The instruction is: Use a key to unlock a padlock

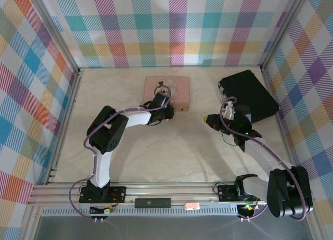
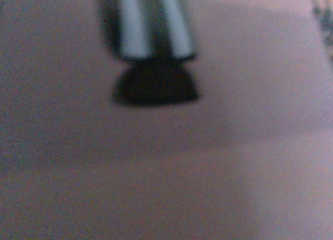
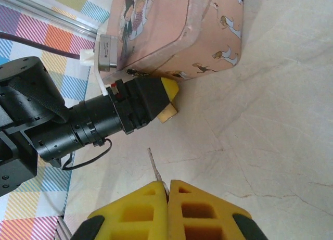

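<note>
By my reading the step in hand is steadying the lock before the key goes in. The right claw (image 3: 167, 198), at the bottom of its wrist view, is clenched on the key (image 3: 152, 164), blade pointing up the frame. The left claw (image 3: 167, 102) sits mid-frame against the lower edge of the pink tin (image 3: 177, 32); whether it grasps anything I cannot tell. The padlock is presumably there (hidden or too small to make out). Next, the blade needs lining up with the keyhole. No writing is readable; the tin bears only cartoon figures.
</note>
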{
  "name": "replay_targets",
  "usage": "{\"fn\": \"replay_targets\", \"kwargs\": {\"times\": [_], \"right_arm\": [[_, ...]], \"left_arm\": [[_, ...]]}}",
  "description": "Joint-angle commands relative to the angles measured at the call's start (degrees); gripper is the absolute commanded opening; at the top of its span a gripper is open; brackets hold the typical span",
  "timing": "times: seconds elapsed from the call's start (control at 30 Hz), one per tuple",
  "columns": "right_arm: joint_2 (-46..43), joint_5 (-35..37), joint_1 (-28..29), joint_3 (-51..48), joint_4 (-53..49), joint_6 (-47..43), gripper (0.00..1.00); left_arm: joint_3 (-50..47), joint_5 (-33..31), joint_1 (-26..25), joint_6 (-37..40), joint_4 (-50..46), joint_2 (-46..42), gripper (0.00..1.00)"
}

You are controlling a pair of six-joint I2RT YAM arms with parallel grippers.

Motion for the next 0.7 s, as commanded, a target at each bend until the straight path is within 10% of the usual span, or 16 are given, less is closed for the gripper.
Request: {"fn": "replay_targets", "kwargs": {"times": [0.0,0.67], "right_arm": [[-0.9,-1.2,-0.4,-1.3,2.1,0.8,0.0],[12.3,-7.0,3.8,-1.4,11.4,4.8,0.0]], "left_arm": [[-0.6,1.9,-0.2,-1.3,1.8,1.2,0.07],[-15.9,6.3,-1.1,-28.8,15.1,-11.8,0.0]]}}
